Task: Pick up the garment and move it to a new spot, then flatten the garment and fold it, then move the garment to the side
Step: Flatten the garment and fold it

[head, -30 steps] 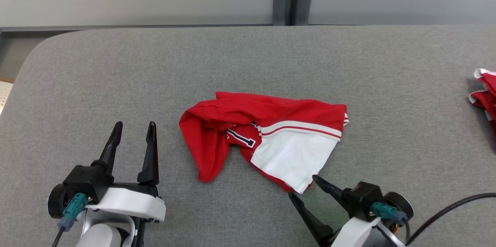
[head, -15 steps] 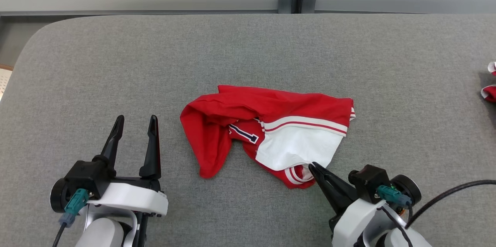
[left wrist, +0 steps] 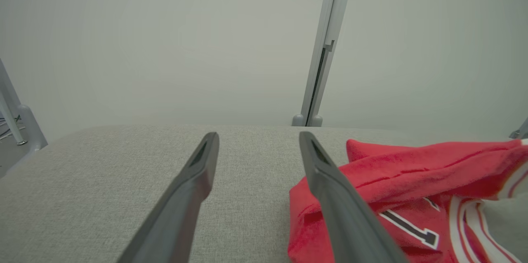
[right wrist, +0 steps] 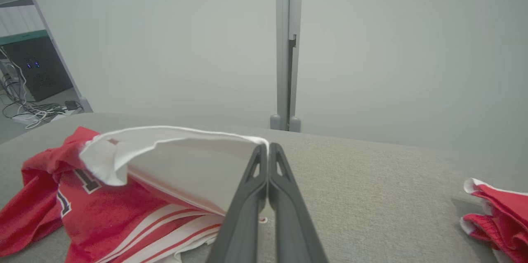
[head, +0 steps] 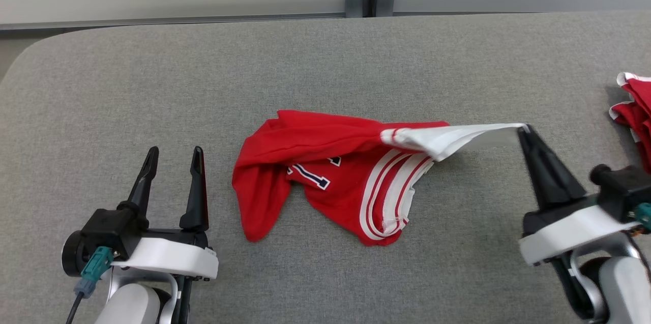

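Right gripper clenched on a white corner of the garment.
I see that corner raised off the grey table; left gripper rests released beside the red cloth.

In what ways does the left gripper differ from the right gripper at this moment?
The left gripper has its two long dark fingers open; the right gripper has them shut. The left gripper holds nothing and sits apart from the red and white cloth garment; the right gripper pinches its white corner, raised above the grey fabric table. Both have dark fingers on a white wrist.
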### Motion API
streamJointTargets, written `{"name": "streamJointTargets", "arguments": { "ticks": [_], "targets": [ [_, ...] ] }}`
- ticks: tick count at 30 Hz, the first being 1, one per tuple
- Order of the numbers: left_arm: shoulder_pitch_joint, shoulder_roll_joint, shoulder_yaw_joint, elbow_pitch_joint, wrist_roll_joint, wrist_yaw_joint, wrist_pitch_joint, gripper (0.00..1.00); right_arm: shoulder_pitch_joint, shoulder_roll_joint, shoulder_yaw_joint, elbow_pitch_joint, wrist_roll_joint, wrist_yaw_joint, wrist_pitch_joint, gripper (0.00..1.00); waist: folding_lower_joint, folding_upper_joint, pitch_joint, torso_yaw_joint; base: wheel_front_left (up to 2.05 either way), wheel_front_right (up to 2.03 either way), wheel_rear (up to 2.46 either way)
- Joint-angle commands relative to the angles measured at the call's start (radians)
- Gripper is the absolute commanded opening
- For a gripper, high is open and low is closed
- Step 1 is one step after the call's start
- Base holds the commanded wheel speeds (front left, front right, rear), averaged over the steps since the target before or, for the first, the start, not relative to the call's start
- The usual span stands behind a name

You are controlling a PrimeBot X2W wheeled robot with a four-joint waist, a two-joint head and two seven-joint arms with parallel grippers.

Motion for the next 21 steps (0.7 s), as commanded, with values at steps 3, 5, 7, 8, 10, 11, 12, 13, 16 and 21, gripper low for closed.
{"name": "streamJointTargets", "arguments": {
  "ticks": [3, 5, 7, 8, 10, 11, 12, 13, 16, 21],
  "targets": [
    [-0.010, 0.002, 0.007, -0.003, 0.003, 0.002, -0.004, 1.00, 0.032, 0.008, -0.116, -0.030, -0.012, 0.000, -0.009, 0.00, 0.0000, 0.0000, 0.007, -0.009, 0.00, 0.00, 0.00],
    [-0.013, 0.003, 0.009, -0.004, 0.004, 0.000, -0.004, 1.00, 0.052, 0.020, -0.184, -0.046, -0.016, 0.000, -0.005, 0.00, 0.0000, 0.0000, 0.011, -0.013, 0.00, 0.00, 0.00],
    [-0.014, 0.003, 0.009, -0.004, 0.005, -0.002, -0.005, 1.00, 0.071, 0.030, -0.244, -0.053, -0.017, 0.000, -0.003, 0.00, 0.0000, 0.0000, 0.015, -0.017, 0.00, 0.00, 0.00],
    [-0.015, 0.004, 0.009, -0.003, 0.005, -0.003, -0.005, 1.00, 0.082, 0.038, -0.262, -0.055, -0.015, 0.000, 0.001, 0.00, 0.0000, 0.0000, 0.017, -0.018, 0.00, 0.00, 0.00],
    [-0.018, 0.004, 0.010, -0.002, 0.006, -0.004, -0.005, 1.00, 0.108, 0.051, -0.293, -0.044, -0.014, 0.000, 0.003, 0.00, 0.0000, 0.0000, 0.020, -0.021, 0.00, 0.00, 0.00],
    [-0.020, 0.004, 0.010, -0.001, 0.006, -0.005, -0.004, 1.00, 0.122, 0.057, -0.305, -0.032, -0.008, 0.000, 0.000, 0.00, 0.0000, 0.0000, 0.022, -0.021, 0.00, 0.00, 0.00],
    [-0.023, 0.005, 0.009, 0.000, 0.007, -0.005, -0.004, 1.00, 0.138, 0.062, -0.333, -0.015, -0.006, -0.001, -0.002, 0.00, 0.0000, 0.0000, 0.024, -0.020, 0.00, 0.00, 0.00],
    [-0.025, 0.005, 0.009, 0.000, 0.006, -0.007, -0.004, 1.00, 0.151, 0.069, -0.353, 0.003, -0.007, -0.001, -0.005, 0.00, 0.0000, 0.0000, 0.026, -0.020, 0.00, 0.00, 0.00],
    [-0.029, 0.008, 0.013, -0.001, 0.006, -0.009, -0.005, 1.00, 0.176, 0.092, -0.360, 0.060, 0.006, 0.000, -0.017, 0.00, 0.0000, 0.0000, 0.032, -0.024, 0.00, 0.00, 0.00],
    [-0.032, 0.013, 0.014, 0.000, 0.008, -0.009, -0.005, 1.00, 0.178, 0.110, -0.349, 0.147, 0.030, 0.000, -0.034, 0.00, 0.0000, 0.0000, 0.041, -0.031, 0.00, 0.00, 0.00]
  ]
}}
